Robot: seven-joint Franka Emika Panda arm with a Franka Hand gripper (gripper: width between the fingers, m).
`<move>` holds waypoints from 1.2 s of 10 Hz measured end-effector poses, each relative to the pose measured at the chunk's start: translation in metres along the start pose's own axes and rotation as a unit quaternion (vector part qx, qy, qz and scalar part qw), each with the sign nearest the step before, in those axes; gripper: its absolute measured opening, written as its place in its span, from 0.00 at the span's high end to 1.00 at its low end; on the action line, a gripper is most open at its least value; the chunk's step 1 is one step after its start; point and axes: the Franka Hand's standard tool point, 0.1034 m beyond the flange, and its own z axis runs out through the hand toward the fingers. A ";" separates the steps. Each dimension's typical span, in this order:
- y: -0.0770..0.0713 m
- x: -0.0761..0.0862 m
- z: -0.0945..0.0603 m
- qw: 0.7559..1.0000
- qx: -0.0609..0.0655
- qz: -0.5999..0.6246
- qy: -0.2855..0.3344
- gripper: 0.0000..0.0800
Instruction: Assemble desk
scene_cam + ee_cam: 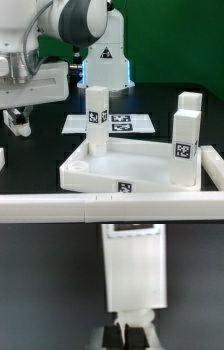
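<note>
The desk top [105,168], white and rimmed, lies in the middle of the black table. One tagged leg [96,118] stands upright at its far left corner, and a second leg [183,140] stands at its right side. A third leg [190,101] rises behind that one. In the wrist view another white leg [133,272] lies flat on the table, with its narrow peg end [135,315] toward my gripper [125,338]. The jaws are shut together right at that peg end, and only a thin white sliver shows between the dark pads [112,338]. In the exterior view my gripper [15,122] hangs low at the left.
The marker board [118,123] lies flat behind the desk top. The robot's white base [105,65] stands at the back. A white bar [211,160] runs along the exterior view's right of the desk top, and a small white piece [3,157] shows at the left edge.
</note>
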 end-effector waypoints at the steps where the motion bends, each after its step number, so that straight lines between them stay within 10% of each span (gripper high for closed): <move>1: -0.007 -0.001 -0.003 1.000 0.002 0.003 -0.023 1.00; 3: 0.004 -0.011 -0.003 1.000 -0.025 -0.008 -0.010 1.00; 5: 0.003 -0.010 -0.003 1.000 -0.023 -0.006 -0.012 0.98; 6: 0.001 -0.011 -0.002 1.000 -0.020 0.006 -0.018 0.76; 7: -0.011 -0.009 0.000 0.999 -0.016 0.020 -0.043 0.76; 9: -0.019 -0.003 0.001 0.998 -0.024 0.009 -0.052 0.33; 12: -0.004 -0.024 0.016 0.998 -0.034 0.003 -0.053 0.19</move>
